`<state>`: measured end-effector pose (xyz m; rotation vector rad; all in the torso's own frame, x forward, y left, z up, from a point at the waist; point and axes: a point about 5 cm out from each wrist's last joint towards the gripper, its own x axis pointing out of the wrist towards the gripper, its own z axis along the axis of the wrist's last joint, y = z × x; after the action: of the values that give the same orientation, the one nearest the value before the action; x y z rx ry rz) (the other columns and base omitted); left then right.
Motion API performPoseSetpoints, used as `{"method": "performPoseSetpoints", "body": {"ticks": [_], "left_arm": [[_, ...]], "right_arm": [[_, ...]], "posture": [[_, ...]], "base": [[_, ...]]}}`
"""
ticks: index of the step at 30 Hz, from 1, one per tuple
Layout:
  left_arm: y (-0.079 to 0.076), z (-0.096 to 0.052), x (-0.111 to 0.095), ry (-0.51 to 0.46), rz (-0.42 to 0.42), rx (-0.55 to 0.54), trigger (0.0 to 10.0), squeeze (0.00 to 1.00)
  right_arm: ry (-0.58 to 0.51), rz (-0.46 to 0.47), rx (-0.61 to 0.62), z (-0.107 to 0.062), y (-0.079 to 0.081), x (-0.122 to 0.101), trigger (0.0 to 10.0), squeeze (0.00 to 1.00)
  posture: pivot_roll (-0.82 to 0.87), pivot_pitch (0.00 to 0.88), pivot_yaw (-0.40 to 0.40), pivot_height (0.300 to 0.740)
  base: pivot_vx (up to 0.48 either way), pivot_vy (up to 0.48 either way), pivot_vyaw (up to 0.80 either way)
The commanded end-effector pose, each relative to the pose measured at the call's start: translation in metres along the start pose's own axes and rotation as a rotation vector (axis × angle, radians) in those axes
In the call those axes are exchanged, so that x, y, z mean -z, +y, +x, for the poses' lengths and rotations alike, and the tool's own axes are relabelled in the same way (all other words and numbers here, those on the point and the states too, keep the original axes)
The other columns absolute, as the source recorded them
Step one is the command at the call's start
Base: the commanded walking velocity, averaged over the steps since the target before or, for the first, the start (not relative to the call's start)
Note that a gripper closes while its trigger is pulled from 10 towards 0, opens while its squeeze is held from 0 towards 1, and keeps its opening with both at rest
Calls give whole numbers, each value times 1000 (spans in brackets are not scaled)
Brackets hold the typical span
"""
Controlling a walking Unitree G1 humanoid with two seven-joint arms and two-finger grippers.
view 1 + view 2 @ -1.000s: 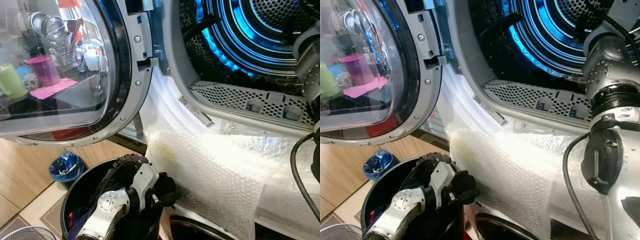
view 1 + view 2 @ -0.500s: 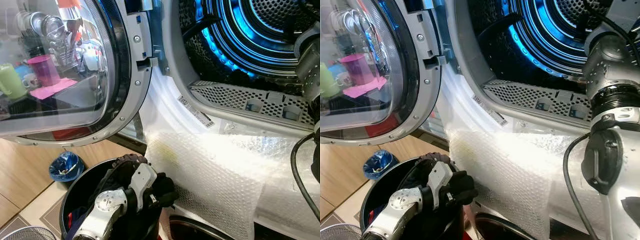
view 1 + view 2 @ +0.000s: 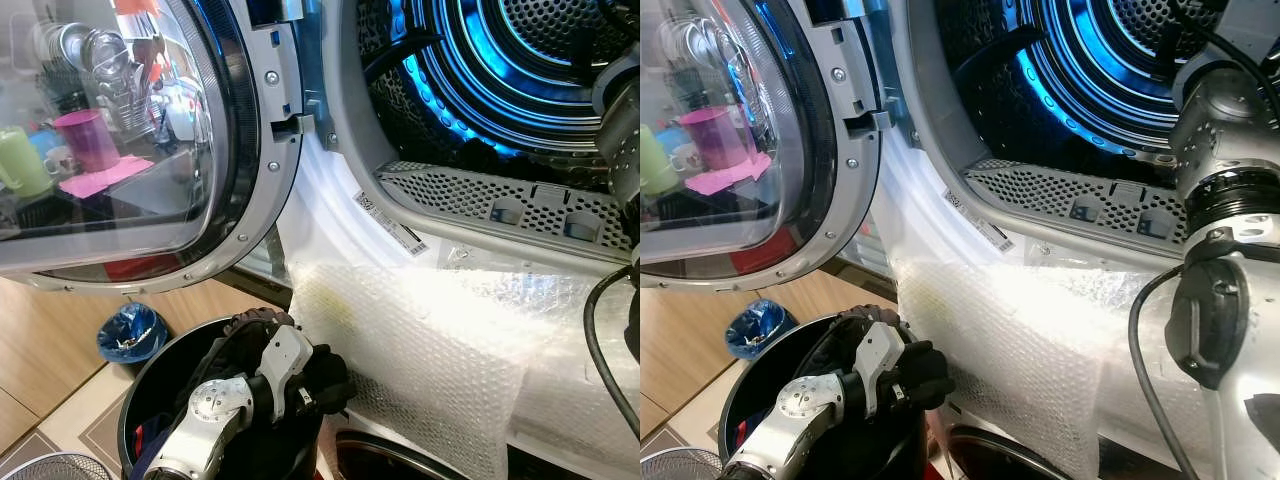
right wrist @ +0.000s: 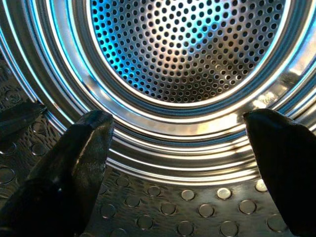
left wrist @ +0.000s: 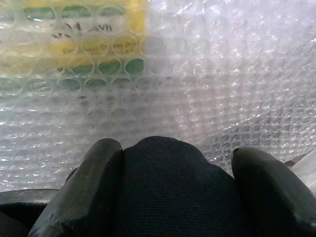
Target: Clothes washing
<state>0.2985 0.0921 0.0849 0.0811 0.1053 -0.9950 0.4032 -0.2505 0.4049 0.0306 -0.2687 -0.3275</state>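
Currently the left gripper (image 5: 170,197) is clamping a black garment (image 5: 173,182) between its fingers (image 5: 86,192), holding it over the rim of the black laundry bin (image 3: 135,385) beside the bubble wrap (image 3: 440,370) covering the washer front; the right gripper (image 4: 180,163) is sitting inside the drum (image 4: 185,54) with fingers spread apart, gripping nothing; the washer door (image 3: 130,150) is standing open at left

A black garment (image 5: 170,187) sits between black fingers (image 5: 86,190), against clear bubble wrap (image 3: 440,360); the perforated drum (image 4: 187,49) glows blue and silver.
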Motion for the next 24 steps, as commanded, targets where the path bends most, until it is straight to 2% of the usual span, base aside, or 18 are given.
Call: {"method": "performPoseSetpoints", "body": {"ticks": [1, 4, 5, 6, 12, 13, 14, 19, 24], "left_arm": [[3, -6, 5, 30, -14, -16, 10000, 0], [3, -6, 5, 30, -17, -21, 10000, 0], [3, -6, 6, 31, -19, -23, 10000, 0], [3, -6, 6, 32, -19, -23, 10000, 0], [3, -5, 5, 33, -22, -21, 10000, 0], [3, -5, 5, 34, -23, -20, 10000, 0], [3, -5, 6, 36, -23, -18, 10000, 0], [2, -6, 6, 34, -27, -20, 10000, 0], [1, -4, 5, 31, -31, -22, 10000, 0]], "right_arm": [[-57, -11, -16, -1, 5, -15, 10000, 0], [-73, -7, -37, -1, 8, -21, 10000, 0], [-78, -7, -43, -2, 9, -23, 10000, 686], [-80, -5, -51, -2, 11, -24, 10000, 1000], [-105, -21, -59, -4, 12, -29, 10000, 1000], [-107, -22, -61, -4, 12, -29, 10000, 180], [-108, -24, -64, -5, 12, -29, 10000, 0], [-145, -41, -56, -12, 6, -28, 10000, 0], [-164, -41, -72, -19, 6, -31, 10000, 0]], "posture": [[-22, 0, 108, 740], [-25, 0, 107, 740], [-26, 0, 105, 740], [-30, 0, 107, 740], [-35, 0, 114, 740], [-35, 0, 114, 740], [-35, 0, 114, 740], [-25, 0, 113, 740], [-35, 1, 115, 740]], "base": [[0, 0, 0], [0, 0, 0], [0, 0, 0], [0, 0, 0], [0, 0, 0], [0, 0, 0], [0, 0, 0], [0, 0, 0], [0, 0, 0]]}}
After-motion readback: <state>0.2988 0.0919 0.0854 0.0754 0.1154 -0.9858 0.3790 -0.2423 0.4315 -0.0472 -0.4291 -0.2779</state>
